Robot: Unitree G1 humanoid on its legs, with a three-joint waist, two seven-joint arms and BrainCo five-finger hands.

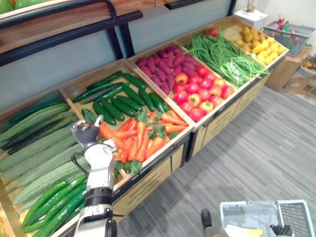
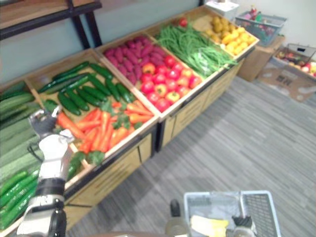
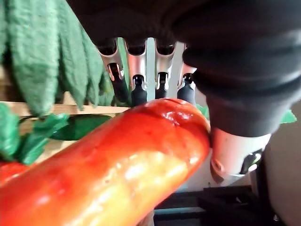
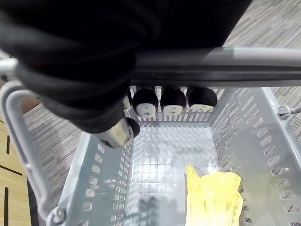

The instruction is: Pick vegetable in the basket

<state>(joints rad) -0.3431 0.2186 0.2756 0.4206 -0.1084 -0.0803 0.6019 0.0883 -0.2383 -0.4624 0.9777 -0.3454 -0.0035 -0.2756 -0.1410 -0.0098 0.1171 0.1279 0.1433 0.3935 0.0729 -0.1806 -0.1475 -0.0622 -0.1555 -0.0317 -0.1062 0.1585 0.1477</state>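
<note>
Grasping stage. Left hand (image 1: 85, 132) is down at the left end of the carrot bin on the slanted wooden display counter (image 1: 148, 175). Its fingers (image 3: 138, 87) are curled behind a fat glossy orange carrot (image 3: 117, 174), with the thumb on the opposite side, so the hand is closed round it near one end. A wrap grip makes sense: the skin looks smooth and tapered, and a fingertip pinch would likely squirt it out. Can't tell from the head views whether it's clear of the pile of orange carrots with green tops (image 1: 143, 136); it sits about level with them.

Right hand (image 4: 173, 100) is clamped on the grey bar handle (image 4: 225, 66) of the pale grey perforated plastic basket (image 4: 240, 141), fingers hooked under the bar. The basket hangs mouth-up over the striped grey floor (image 1: 256, 143), well apart from the counter and off to the right, held as the drop target. One crinkled yellow item (image 4: 214, 197) lies on its bottom, with room beside it.

Judgement: pick roughly half done, transfer not yet started. The next move needs a lift over the bin's front lip, then a swing across to the basket.

Risks:
- Neighbouring green tops could snag.
- A carrot held near one end could pivot in the grip.

The dark green cucumbers (image 1: 131, 94) behind aren't in the way.
</note>
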